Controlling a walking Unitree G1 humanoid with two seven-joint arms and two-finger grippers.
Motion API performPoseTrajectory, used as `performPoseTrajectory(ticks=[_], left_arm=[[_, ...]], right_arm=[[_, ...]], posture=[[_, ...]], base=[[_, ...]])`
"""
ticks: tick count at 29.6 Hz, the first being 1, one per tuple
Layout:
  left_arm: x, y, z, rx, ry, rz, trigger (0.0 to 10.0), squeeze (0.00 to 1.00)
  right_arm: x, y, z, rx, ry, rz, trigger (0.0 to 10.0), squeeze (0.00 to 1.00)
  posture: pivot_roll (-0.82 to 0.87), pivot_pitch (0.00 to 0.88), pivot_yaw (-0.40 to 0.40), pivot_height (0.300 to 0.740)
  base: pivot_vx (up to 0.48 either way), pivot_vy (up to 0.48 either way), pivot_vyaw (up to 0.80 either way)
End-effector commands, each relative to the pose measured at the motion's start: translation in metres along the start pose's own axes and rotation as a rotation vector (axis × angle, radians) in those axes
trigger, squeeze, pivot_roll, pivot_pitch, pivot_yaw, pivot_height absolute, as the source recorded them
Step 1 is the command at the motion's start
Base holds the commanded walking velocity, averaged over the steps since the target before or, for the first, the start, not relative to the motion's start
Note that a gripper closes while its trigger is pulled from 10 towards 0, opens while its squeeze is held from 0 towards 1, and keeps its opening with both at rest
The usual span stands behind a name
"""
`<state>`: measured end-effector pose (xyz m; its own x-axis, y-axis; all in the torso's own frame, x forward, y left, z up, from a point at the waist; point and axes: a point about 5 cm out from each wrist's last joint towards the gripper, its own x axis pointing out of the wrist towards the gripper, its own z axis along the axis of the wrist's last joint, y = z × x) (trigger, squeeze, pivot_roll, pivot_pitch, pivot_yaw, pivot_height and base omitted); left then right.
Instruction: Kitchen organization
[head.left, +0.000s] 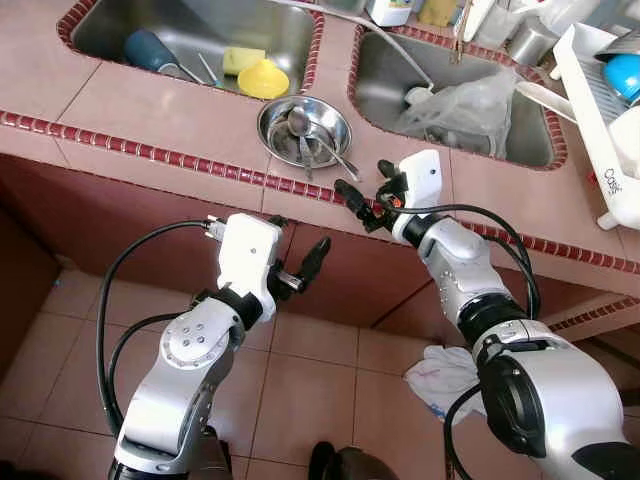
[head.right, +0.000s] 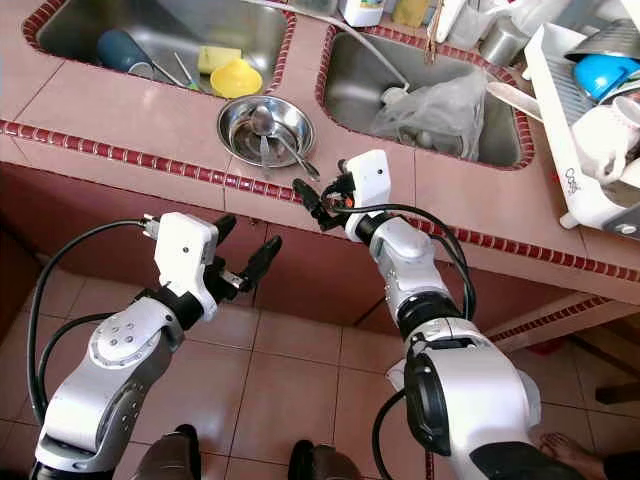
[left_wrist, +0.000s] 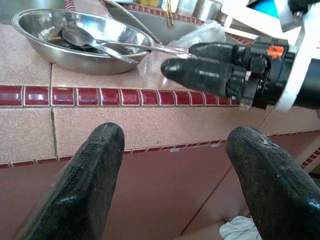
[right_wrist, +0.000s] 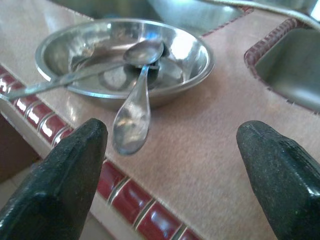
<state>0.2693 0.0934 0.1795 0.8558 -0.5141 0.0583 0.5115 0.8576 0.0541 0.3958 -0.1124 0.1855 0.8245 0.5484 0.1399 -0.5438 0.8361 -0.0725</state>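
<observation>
Partly hidden under a crumpled clear plastic bag (head.left: 470, 105), things fill the right sink, the round shiny steel bowl (head.left: 303, 130) holds spoons, and both the left gripper (head.left: 300, 262) and right gripper (head.left: 362, 199) are spread wide, holding nothing

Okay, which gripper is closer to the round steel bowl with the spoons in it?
Right. The right gripper sits open at the counter edge just beside the round steel bowl. The left gripper hangs open in front of the counter's edge, farther away.
</observation>
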Motion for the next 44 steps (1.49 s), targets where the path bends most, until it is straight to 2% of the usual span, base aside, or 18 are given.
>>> performPoseTrajectory(ticks=[1,2,3,4,5,27,44], left_arm=[[-0.001,-0.007,0.001,-0.012,-0.004,-0.017,10.0,0.00],[-0.001,-0.008,0.001,-0.014,-0.003,-0.018,10.0,0.00],[-0.001,-0.009,0.000,-0.015,-0.002,-0.020,10.0,0.00],[-0.001,-0.009,0.000,-0.015,-0.002,-0.020,10.0,0.00],[-0.001,-0.009,0.000,-0.016,-0.001,-0.021,10.0,0.00],[-0.004,-0.009,0.001,-0.021,0.008,-0.011,10.0,0.00],[-0.005,-0.010,0.001,-0.022,0.011,-0.012,10.0,0.00]], right_arm=[[-0.001,-0.005,0.003,0.005,-0.012,-0.008,9.2,0.00],[-0.001,-0.005,0.004,0.006,-0.018,-0.008,5.0,0.00],[0.000,-0.005,0.005,0.008,-0.025,-0.008,2.3,0.00],[0.000,-0.005,0.005,0.008,-0.025,-0.008,2.3,0.00],[0.000,-0.005,0.006,0.015,-0.028,-0.008,0.0,0.00],[0.006,0.006,0.007,0.089,-0.052,0.039,0.0,0.00],[0.009,0.004,0.013,0.076,-0.063,0.035,0.0,0.00]], posture=[[0.27,0.289,-0.208,0.740],[0.27,0.290,-0.207,0.740],[0.27,0.291,-0.206,0.740],[0.27,0.291,-0.206,0.740],[0.27,0.291,-0.206,0.740],[0.29,0.306,-0.208,0.740],[0.29,0.298,-0.210,0.740]], base=[[0.000,0.000,0.00],[0.000,0.000,0.00],[0.000,0.000,0.00],[0.000,0.000,0.00],[0.000,0.000,0.00],[0.000,0.000,0.00],[0.000,0.000,0.00]])
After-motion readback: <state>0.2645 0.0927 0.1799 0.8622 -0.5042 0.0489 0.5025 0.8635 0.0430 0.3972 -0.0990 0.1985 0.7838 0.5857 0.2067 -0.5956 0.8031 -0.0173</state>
